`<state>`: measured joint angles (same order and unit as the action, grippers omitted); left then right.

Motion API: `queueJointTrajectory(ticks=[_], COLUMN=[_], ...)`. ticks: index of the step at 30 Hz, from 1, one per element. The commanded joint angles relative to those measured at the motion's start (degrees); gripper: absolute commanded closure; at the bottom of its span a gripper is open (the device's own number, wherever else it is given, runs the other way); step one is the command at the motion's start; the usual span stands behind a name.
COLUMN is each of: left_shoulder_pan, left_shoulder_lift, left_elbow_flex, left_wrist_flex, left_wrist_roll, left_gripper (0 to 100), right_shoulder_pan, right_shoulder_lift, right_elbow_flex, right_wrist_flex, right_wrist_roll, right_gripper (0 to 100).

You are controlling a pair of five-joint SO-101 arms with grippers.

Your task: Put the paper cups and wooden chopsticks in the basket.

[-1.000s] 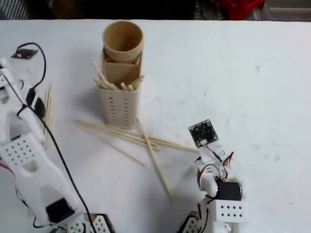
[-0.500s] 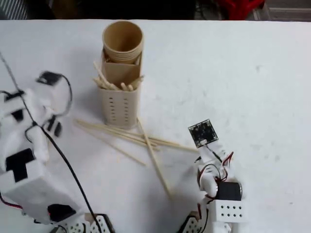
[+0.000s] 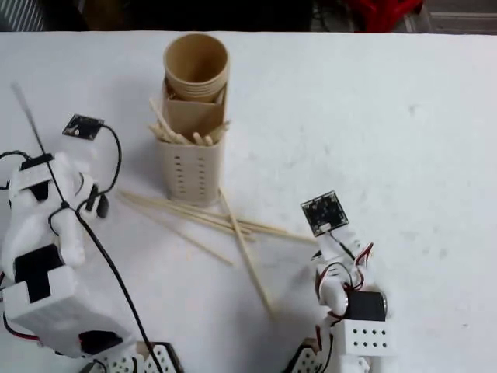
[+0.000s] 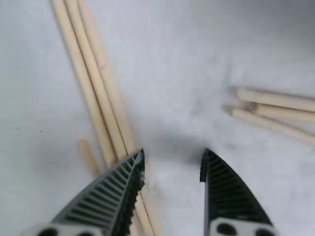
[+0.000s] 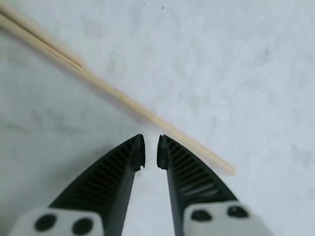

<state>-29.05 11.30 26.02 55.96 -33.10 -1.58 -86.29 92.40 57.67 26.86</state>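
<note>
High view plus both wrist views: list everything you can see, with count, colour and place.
table: one, white, under everything
basket: one, cream, perforated, upright on the table
paper cups: a nested stack, number unclear, tan, standing in the basket
chopsticks in basket: several, pale wood, poking out beside the paper cups
loose chopsticks: several, pale wood, lying crossed on the table in front of the basket
side chopsticks: at least three, pale wood, lying side by side on the table
left end effector: one, black fingers, open, low over the table, one fingertip at the side chopsticks
right end effector: one, black fingers, shut, empty, just short of one loose chopstick
</note>
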Motion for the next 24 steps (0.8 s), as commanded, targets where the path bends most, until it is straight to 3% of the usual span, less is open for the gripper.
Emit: queueJointTrajectory(ticks=[1, 6, 13, 24], left_shoulder_pan=[0.7, -0.7, -3.5, -3.8], left_shoulder_lift=[2.8, 2.9, -9.4, -9.6], left_elbow_flex=[-4.1, -5.1, -4.9, 2.2], left_wrist_flex=[3.4, 6.7, 11.2, 3.2], left_wrist_roll=[0.9, 0.2, -2.3, -2.2], left_gripper=[79, 79, 79, 79], right_shoulder_pan=[0.6, 0.5, 0.5, 0.6], right_shoulder_lift=[-0.2, -0.2, -0.2, -0.2], right_elbow_flex=[-0.2, -0.2, -0.2, -0.2], right_wrist_flex=[-1.2, -1.2, -1.2, -1.2], right_wrist_roll=[-0.1, -0.1, -0.1, -0.1], right_gripper=[94.0, 94.0, 94.0, 94.0])
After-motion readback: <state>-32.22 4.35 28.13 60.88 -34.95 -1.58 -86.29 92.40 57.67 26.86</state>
